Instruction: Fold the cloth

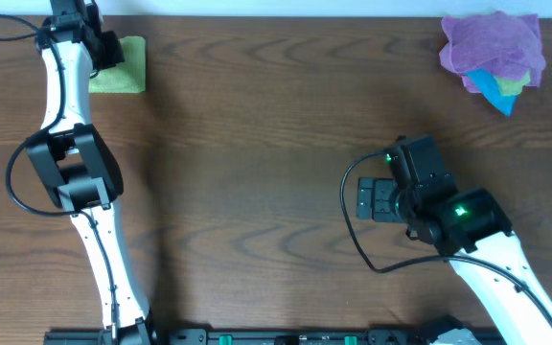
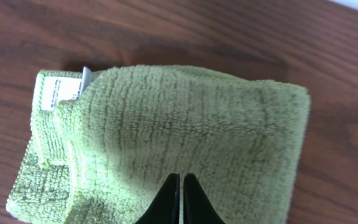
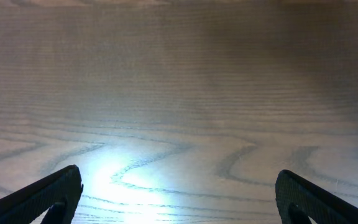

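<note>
The lime-green cloth [image 1: 127, 69] lies folded into a small thick rectangle at the far left back of the table. In the left wrist view the cloth [image 2: 185, 130] fills the lower middle of the frame, with its white tag [image 2: 61, 91] at the upper left corner. My left gripper [image 2: 182, 182] is shut, its two fingertips pressed together right over the cloth's top layer; no fold shows between them. In the overhead view the left gripper [image 1: 103, 48] covers the cloth's left edge. My right gripper [image 3: 179, 186] is open and empty over bare wood, also seen in the overhead view [image 1: 377, 199].
A pile of purple, blue and green cloths [image 1: 494, 48] sits at the back right corner. The table is dark brown wood [image 1: 257, 125]. The left arm's body stretches along the left side of the table.
</note>
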{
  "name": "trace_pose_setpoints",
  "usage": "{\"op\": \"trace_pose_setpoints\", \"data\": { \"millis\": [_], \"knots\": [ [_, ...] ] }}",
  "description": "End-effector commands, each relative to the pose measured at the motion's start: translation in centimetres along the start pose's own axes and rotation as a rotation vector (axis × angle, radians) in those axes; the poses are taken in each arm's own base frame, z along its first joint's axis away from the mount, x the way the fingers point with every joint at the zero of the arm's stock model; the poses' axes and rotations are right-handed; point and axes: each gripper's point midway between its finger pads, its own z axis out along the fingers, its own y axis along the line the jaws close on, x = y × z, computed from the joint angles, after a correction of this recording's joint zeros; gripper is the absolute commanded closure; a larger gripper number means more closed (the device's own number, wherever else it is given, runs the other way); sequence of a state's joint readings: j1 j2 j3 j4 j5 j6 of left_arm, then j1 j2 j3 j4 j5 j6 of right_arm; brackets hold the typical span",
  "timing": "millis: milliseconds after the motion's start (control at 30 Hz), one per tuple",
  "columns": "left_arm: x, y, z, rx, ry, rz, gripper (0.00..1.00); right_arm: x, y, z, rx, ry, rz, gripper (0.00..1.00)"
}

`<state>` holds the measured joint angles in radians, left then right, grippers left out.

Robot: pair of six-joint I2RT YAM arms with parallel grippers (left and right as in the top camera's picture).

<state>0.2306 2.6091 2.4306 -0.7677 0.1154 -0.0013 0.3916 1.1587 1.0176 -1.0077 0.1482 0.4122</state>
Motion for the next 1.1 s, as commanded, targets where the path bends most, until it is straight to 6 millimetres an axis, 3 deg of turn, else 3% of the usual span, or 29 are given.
{"op": "trace_pose_setpoints", "data": {
  "millis": [0,267,467,700,867,1067],
  "knots": [
    [1.6,0.6,1.6,-0.032,0.039,-0.006,0.94,0.1,-0.2,0.2,0.002,0.005,-0.004,0.01],
    [1.6,1.0,2.2,-0.049,0.023,0.003,0.94,0.1,-0.2,0.2,0.003,0.006,-0.004,0.01],
    [3.0,1.2,3.8,-0.055,0.037,0.003,0.94,0.1,-0.2,0.2,0.003,0.006,-0.004,0.01],
    [3.2,1.6,5.3,-0.070,-0.002,0.003,0.94,0.1,-0.2,0.2,0.003,0.006,-0.004,0.01],
    [2.6,1.7,6.1,-0.068,-0.055,0.004,0.94,0.1,-0.2,0.2,0.003,0.006,-0.004,0.01],
    [0.5,1.6,5.9,-0.065,-0.140,0.006,0.94,0.1,-0.2,0.2,0.002,0.006,-0.003,0.01]
  ]
}}
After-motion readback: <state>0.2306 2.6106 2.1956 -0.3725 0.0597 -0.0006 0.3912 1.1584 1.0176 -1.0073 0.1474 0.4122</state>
